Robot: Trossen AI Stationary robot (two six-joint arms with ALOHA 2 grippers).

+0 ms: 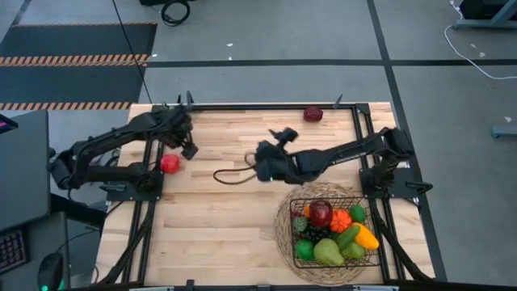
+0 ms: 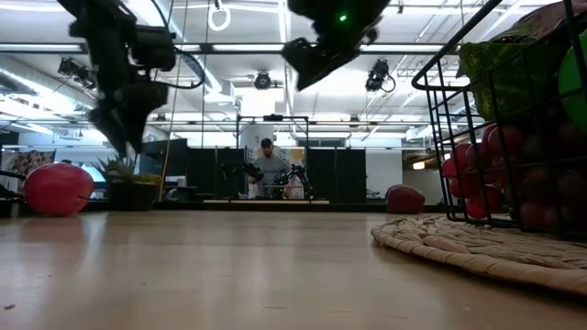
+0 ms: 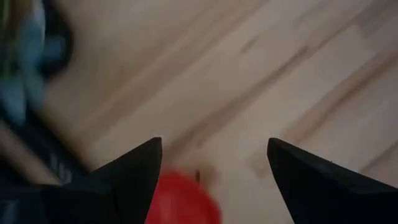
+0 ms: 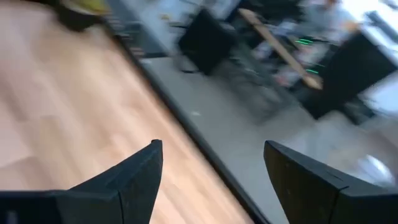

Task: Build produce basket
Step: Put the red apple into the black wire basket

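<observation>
The worktop [image 1: 226, 234] is carrying the basket [image 1: 368, 252] on a woven mat [image 1: 284, 242], already holding most produce; a red fruit [image 1: 170, 163] and a dark one [image 1: 313, 114] are waiting outside, the red one beneath the released left tool [image 3: 214, 168], the dark one near the far edge, with the right tool [image 4: 211, 171] hovering mid-worktop, released, empty

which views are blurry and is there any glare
Both wrist views are motion-smeared: the left shows only a red blob between open fingers, the right a streaked room. Low view: ceiling lights glare, the basket looms soft up close. High view is sharp and evenly lit.
</observation>
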